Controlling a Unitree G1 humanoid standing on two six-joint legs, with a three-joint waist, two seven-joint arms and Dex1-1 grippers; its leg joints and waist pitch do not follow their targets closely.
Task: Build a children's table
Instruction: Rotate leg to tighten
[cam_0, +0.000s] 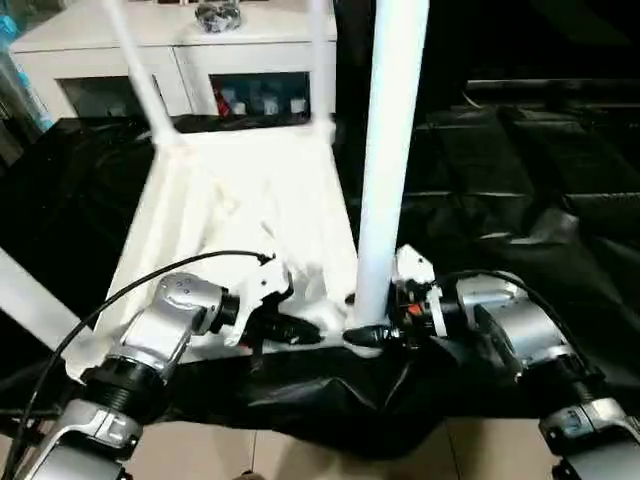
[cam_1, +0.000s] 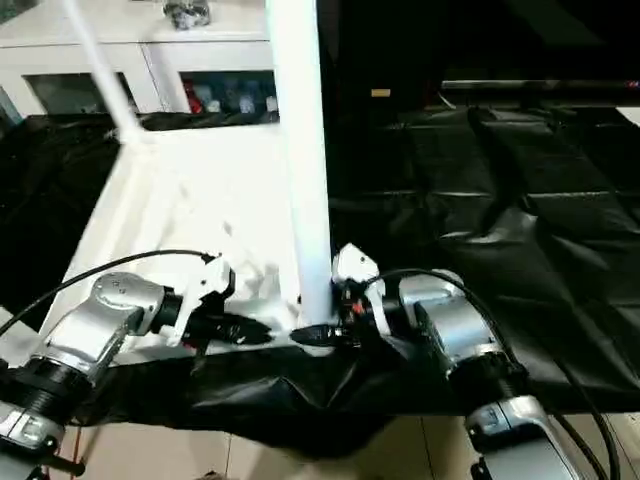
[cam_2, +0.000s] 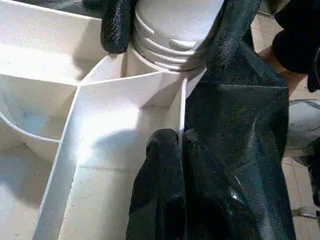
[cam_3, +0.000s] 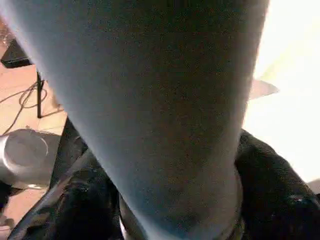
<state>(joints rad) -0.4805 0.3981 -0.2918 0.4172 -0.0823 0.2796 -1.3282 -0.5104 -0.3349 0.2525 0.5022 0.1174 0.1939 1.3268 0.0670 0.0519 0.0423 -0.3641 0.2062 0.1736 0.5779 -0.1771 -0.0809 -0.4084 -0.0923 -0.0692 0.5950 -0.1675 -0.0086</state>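
two black-fingered grippers meet at the near corner of an upturned white plastic tabletop, which lies ribbed side up on a work table draped in glossy, creased black sheeting. at far left, a slanted white leg crosses the edge of the head view. next, a slim tapered leg leans up from the far left corner socket, and another leg rises from the far right corner. the left gripper, on a silver forearm trailing a black cable, rests at the top's near edge; in its wrist view the two textured fingers lie pressed together with no gap, pinching the thin white edge wall between the pale inner ribs and the black cloth. just right of it stands a thick, smooth, round white tubular leg, upright in the near corner socket, its base ringed with moulded thread ridges. the right gripper has its fingers closed round that base, one pebbled black finger on each side of the tube, touching it. beyond the table, a white cabinet with glass doors holds small coloured items too blurred to read, with a dark bundle on its top. no legible brand or writing shows anywhere. tan floor tiles show at the near edge.
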